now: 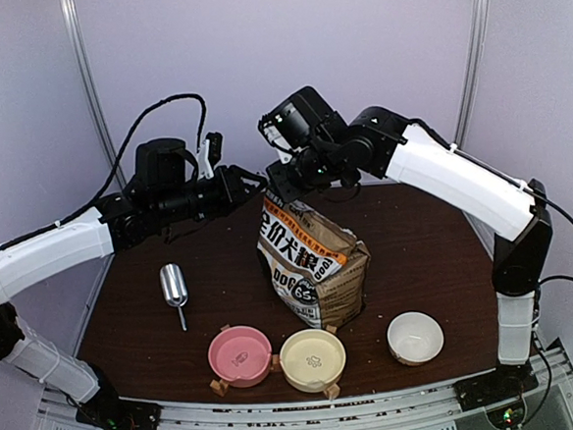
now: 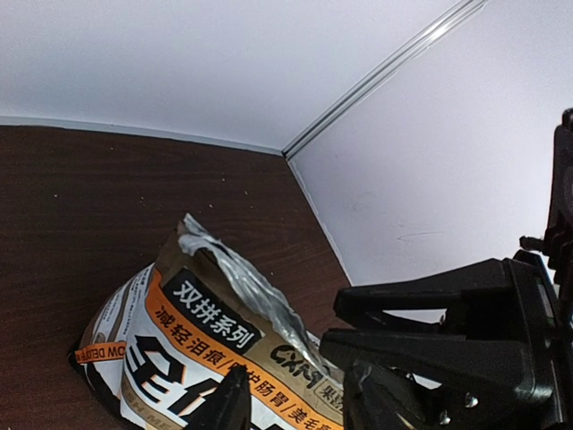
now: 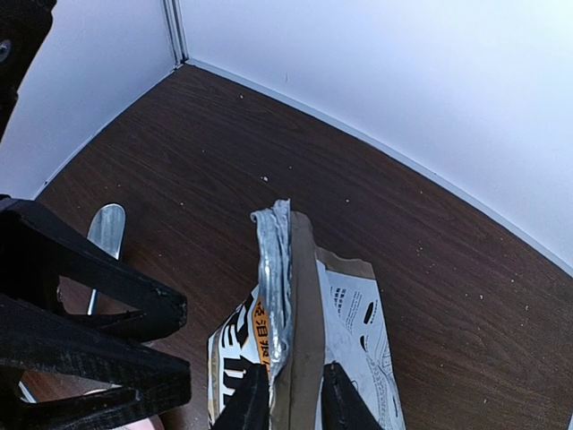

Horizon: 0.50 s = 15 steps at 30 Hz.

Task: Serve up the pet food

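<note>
1. my right gripper [image 3: 294, 399] is narrow, with pads on both faces of the bag [image 1: 310, 267] at its silver top seam. still part open, not clamped on it.
2. my left gripper [image 2: 291, 403]: fingers apart, bag's printed face showing btwn them. can't tell if it grips or only hangs at the top corner.
3. pet food: none visible in any view. i judge it's inside the bag, which stands upright mid table [image 1: 417, 245], seam looking closed.
4. scoop [image 1: 173, 284]: lies left of the bag, apart from both grippers.
5. pink bowl [image 1: 240, 356], yellow bowl [image 1: 312, 361], white bowl [image 1: 415, 337]: in a row at the near edge, no kibble seen in them.
6. step in hand, my read: open the bag top. to do it well:
   - get one gripper on each side of the seam, close to the edge.
   - pull apart evenly & low so the bag doesn't tip or lift.
   - keep the mouth up so nothing spills.
</note>
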Tool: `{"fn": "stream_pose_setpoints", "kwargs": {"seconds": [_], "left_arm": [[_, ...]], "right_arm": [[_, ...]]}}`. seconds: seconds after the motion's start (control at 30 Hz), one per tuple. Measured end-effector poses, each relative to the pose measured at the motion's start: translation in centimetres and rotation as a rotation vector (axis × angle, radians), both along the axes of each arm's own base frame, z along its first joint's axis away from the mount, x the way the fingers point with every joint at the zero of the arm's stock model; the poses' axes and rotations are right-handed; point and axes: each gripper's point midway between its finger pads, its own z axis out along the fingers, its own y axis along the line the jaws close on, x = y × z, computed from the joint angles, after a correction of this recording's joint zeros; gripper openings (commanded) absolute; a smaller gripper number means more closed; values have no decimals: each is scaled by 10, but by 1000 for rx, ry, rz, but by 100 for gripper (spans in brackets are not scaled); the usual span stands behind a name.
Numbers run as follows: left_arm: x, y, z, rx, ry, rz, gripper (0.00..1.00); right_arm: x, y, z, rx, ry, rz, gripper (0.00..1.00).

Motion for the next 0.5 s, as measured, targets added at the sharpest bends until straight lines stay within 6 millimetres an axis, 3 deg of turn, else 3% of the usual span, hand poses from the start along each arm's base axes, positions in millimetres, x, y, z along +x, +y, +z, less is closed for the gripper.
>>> {"fn": "stream_pose_setpoints", "kwargs": {"seconds": [0.5], "left_arm": [[0, 1, -2, 0, 5, 3, 39]], "right_arm": [[2, 3, -8, -21, 6, 4, 21]]}}
